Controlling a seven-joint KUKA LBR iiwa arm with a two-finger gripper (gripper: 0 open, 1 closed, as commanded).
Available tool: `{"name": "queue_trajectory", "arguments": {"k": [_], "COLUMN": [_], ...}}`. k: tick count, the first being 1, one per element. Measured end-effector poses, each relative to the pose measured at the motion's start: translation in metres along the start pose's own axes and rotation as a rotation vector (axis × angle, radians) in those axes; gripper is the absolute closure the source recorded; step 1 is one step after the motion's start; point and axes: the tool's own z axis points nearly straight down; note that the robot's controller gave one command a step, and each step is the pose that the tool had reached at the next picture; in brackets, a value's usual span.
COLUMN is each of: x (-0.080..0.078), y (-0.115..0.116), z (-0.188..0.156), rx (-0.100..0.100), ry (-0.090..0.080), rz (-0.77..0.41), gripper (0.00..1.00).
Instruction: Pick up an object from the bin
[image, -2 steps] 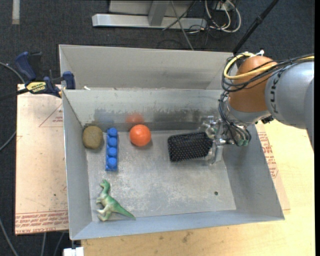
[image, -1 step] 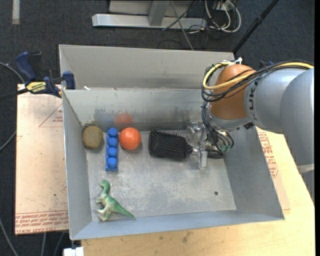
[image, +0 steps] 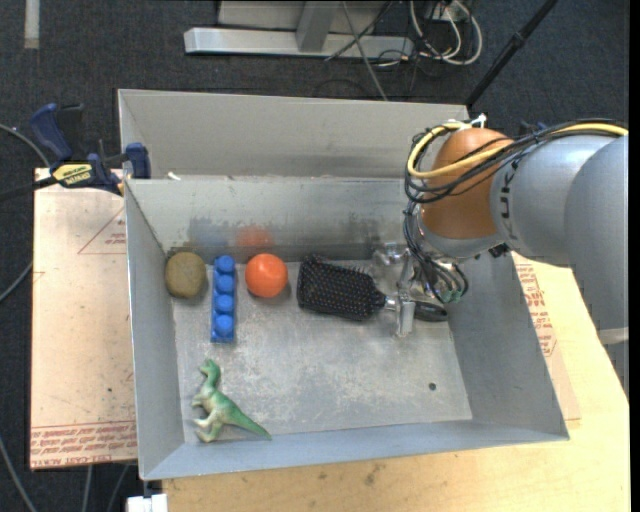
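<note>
Along the bin's (image: 300, 205) back wall, left to right, lie a brown ball (image: 185, 275), a blue knobbed block (image: 223, 298), an orange ball (image: 266, 276) and a black hairbrush (image: 335, 288). The gripper (image: 396, 290) stands open, straddling the brush's right end.

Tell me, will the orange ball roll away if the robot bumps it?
Probably yes: the orange ball looks round and smooth, so a nudge would likely set it rolling. It might not go far: the blue block strip and the black brush lie close on either side.
</note>
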Motion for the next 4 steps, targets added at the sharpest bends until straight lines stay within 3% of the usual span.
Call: {"name": "queue_trajectory", "arguments": {"k": [1, 2, 3, 4], "x": [0.035, 0.034, 0.030, 0.017], "y": [0.033, 0.069, 0.082, 0.112], "z": [-0.010, -0.016, -0.021, -0.020], "rx": [0.000, -0.003, -0.004, -0.003], "ry": [0.002, 0.013, 0.004, 0.010], "rz": [0.069, 0.005, -0.037, -0.083], "gripper": [0.00, 0.00, 0.00, 0.00]}}
